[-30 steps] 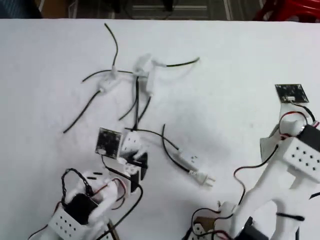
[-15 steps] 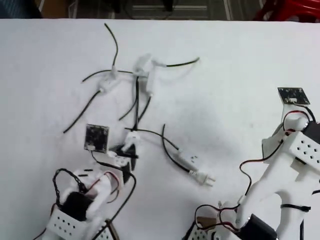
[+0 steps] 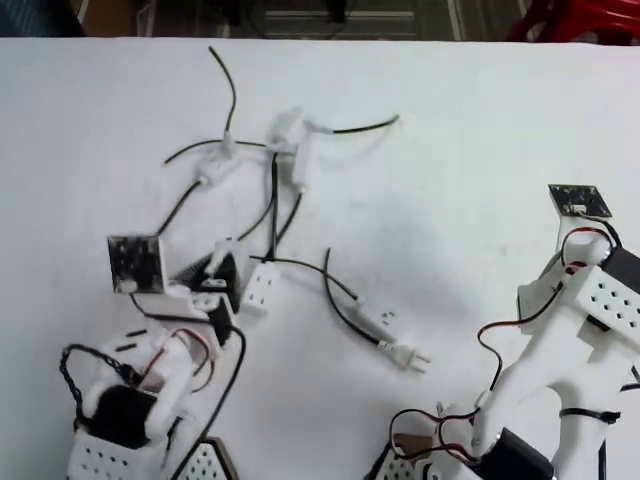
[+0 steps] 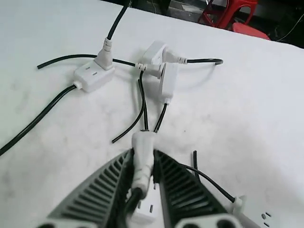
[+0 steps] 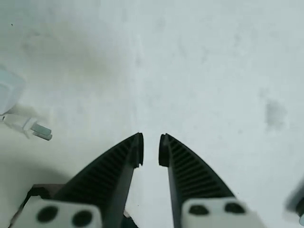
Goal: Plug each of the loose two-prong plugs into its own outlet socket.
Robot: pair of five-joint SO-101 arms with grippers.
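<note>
My left gripper [image 4: 142, 156] is shut on a white two-prong plug [image 4: 142, 164] with a black cord running away from it. A white outlet socket [image 4: 145, 213] lies just under that plug. From above, the left gripper [image 3: 215, 272] sits left of this socket [image 3: 258, 287]. Another loose plug [image 3: 405, 355] with bare prongs lies near the table's middle front, beside a white outlet socket [image 3: 382, 321]. My right gripper [image 5: 150, 151] hovers over bare table, slightly open with nothing between its fingers. The loose plug [image 5: 26, 126] lies off to its side.
At the back, a plug sits joined to a socket [image 3: 215, 165], also seen as the joined pair [image 4: 92, 73]. A cluster of white sockets and plugs [image 3: 290, 135] with black cords lies beside it. The right arm's body [image 3: 590, 310] stands at the table's right front.
The left arm has swung to the left, its gripper going from over the white socket to its left side. The right arm has shifted only slightly.
</note>
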